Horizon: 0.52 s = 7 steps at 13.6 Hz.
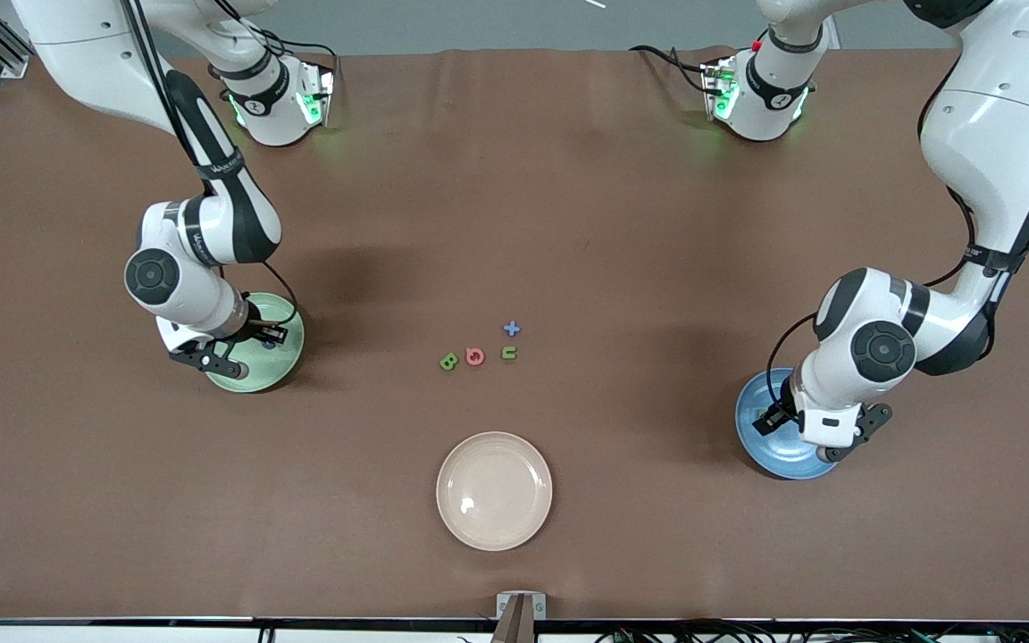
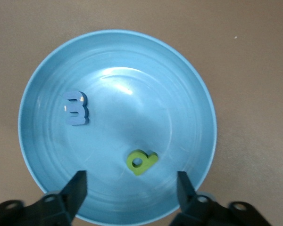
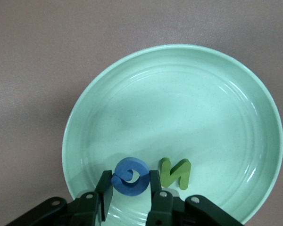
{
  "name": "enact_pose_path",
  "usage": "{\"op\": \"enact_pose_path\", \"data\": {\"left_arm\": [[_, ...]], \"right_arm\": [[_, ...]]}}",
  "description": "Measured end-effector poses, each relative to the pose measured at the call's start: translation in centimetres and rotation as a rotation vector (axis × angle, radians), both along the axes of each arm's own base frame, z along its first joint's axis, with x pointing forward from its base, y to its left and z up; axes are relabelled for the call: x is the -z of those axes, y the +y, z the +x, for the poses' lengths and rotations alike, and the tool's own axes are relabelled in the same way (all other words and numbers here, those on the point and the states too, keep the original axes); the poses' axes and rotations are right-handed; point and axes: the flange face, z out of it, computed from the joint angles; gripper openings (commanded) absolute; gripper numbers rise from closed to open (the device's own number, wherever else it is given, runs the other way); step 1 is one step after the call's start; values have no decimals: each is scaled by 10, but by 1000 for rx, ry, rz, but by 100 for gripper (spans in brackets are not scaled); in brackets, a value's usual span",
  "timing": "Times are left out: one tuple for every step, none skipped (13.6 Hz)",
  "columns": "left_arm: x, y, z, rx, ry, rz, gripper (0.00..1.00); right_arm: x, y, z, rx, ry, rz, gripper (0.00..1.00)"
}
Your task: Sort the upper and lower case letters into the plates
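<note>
On the brown desk [image 1: 568, 223] we see a beige plate [image 1: 494, 490] nearest the front camera. Our right gripper [image 3: 129, 190] hangs over the mint plate [image 3: 179, 108], jaws closed on a blue letter [image 3: 130, 176] beside a green N [image 3: 175, 173]. Our left gripper [image 2: 132, 190] hangs over the blue plate [image 2: 118, 61], jaws wide, above a blue m [image 2: 76, 108] and a green letter [image 2: 141, 162]. Mid-desk lie four letters [image 1: 477, 350].
</note>
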Motion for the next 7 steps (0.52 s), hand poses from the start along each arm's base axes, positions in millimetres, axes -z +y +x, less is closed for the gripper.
{"op": "enact_pose_path", "data": {"left_arm": [[-2,-7,-1,-7,-3,-8,100],[-7,-20,-3,-20,-8,-21,100],[-12,-37,-5,-38,-12,-37,99],[-17,-56,-9,-54,-15,-51,99],[-20,-78,-14,-71,-17,-61,99],[-22,-101,-21,-88,-18,-67,98],[-22,-125,-29,-102,-18,-70,98]], "right_arm": [[1,0,0,-1,-5,1,3],[3,1,0,-2,-13,2,7],[6,1,0,-3,-17,2,21],[10,2,0,-4,-16,2,61],[12,2,-1,-5,-15,2,100],[14,2,-1,-5,-14,1,100],[14,2,-1,-5,-14,1,100]]}}
